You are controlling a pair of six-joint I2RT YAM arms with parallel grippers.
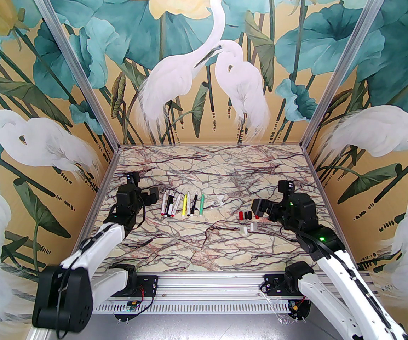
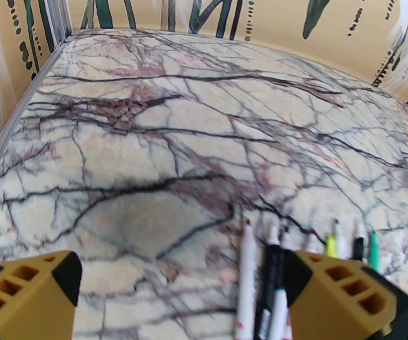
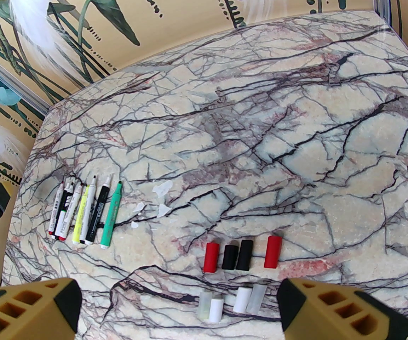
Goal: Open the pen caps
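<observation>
The left gripper (image 1: 151, 196) hovers with its fingers spread and empty, just left of the pens (image 1: 184, 205). These lie uncapped in a row on the table (image 1: 204, 250). Further right, the caps (image 3: 242, 257) lie loose in two rows. The right gripper (image 1: 260, 207) hovers just beside them, spread and empty.

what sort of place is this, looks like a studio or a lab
Probably a robot test booth, not a home. A left arm and right arm are bolted to a metal rail, painted heron wall panels box in a marble-look table, and pens and caps lie sorted.
</observation>
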